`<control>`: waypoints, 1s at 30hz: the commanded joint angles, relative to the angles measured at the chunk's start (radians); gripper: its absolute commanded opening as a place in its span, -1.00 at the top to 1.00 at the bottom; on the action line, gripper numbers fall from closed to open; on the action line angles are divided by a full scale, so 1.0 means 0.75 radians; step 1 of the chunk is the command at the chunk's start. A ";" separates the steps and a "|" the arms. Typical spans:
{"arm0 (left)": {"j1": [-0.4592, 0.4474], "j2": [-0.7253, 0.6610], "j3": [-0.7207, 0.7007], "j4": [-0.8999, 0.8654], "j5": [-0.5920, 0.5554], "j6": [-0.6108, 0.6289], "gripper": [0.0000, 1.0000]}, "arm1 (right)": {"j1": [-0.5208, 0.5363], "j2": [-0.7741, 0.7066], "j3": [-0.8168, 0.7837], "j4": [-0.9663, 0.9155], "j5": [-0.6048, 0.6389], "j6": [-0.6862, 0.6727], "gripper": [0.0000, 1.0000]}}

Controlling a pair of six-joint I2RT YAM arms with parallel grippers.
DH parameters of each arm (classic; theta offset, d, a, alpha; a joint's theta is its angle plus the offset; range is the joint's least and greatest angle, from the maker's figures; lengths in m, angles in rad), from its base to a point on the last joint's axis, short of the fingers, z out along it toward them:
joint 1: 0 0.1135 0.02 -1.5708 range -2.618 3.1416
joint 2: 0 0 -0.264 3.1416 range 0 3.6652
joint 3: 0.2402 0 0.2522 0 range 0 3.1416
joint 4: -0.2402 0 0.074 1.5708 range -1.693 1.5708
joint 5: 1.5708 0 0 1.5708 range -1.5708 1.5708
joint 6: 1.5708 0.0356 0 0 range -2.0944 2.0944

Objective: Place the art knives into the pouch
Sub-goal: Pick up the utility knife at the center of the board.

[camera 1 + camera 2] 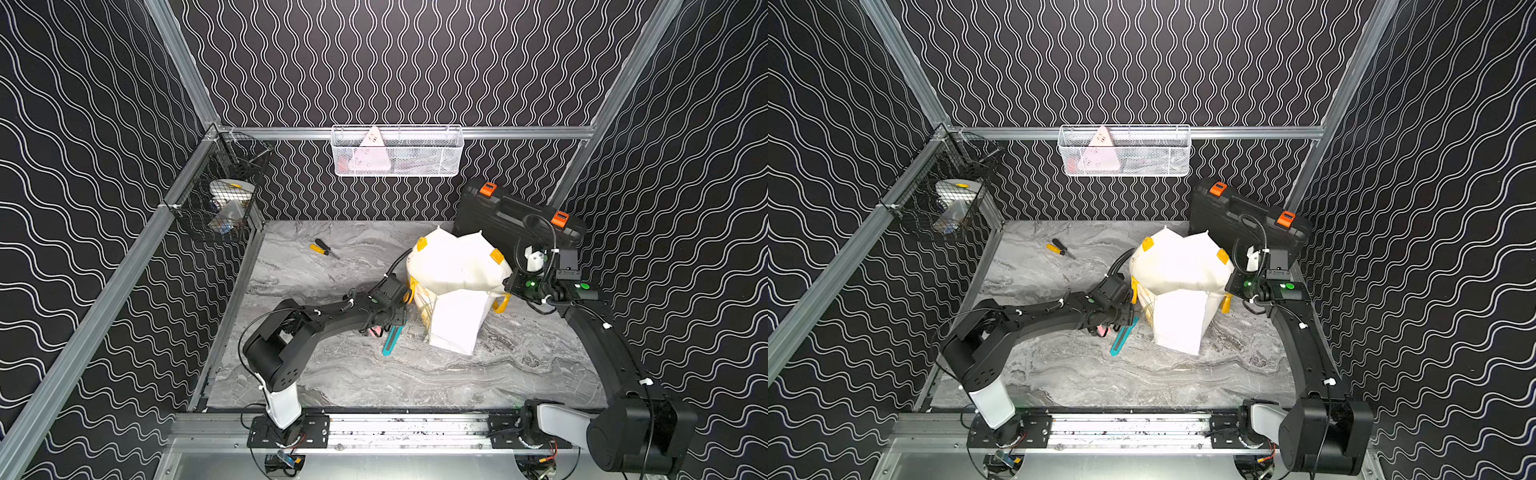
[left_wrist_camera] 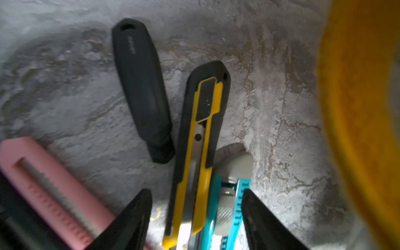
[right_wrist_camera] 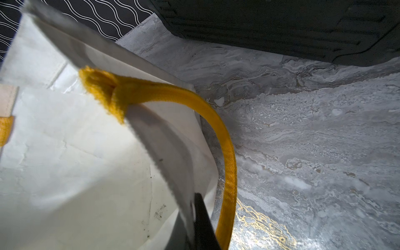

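The pouch [image 1: 457, 270] [image 1: 1179, 266], a white cloth bag with yellow handles [image 3: 227, 151], stands mid-table with its mouth pulled up. My right gripper [image 1: 509, 284] [image 3: 192, 201] is shut on its cloth rim. Beside the pouch my left gripper [image 1: 392, 326] [image 2: 195, 191] points down at the table, open. Its fingers straddle a yellow-and-black art knife [image 2: 201, 121] and a teal knife [image 2: 227, 205] [image 1: 391, 341] lying side by side. A gap shows on the yellow knife's side. A black knife [image 2: 140, 86] and a pink knife [image 2: 49, 184] lie just outside the fingers.
A black hard case [image 1: 511, 216] with orange latches stands behind the pouch at back right. A yellow-handled screwdriver [image 1: 324, 249] lies at back left. A white wire basket [image 1: 397, 151] hangs on the back wall and a black mesh basket [image 1: 224, 199] on the left rail.
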 commanded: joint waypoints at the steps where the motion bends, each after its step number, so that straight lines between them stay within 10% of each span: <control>1: -0.003 0.043 0.028 0.010 -0.009 0.010 -0.32 | -0.001 -0.006 0.002 0.011 -0.005 0.004 1.00; 7: -0.003 0.087 0.043 -0.016 -0.048 -0.002 0.11 | -0.001 -0.013 0.002 0.013 -0.013 0.002 1.00; 19: 0.004 0.117 0.051 -0.082 -0.139 -0.013 -0.03 | -0.003 -0.014 -0.007 0.029 -0.051 -0.008 1.00; 23: 0.013 0.122 0.042 -0.087 -0.146 -0.010 0.51 | -0.001 -0.014 -0.011 0.024 -0.028 -0.008 1.00; 30: 0.046 0.051 -0.007 -0.089 -0.144 -0.003 0.87 | -0.001 -0.013 -0.018 0.033 -0.031 -0.008 1.00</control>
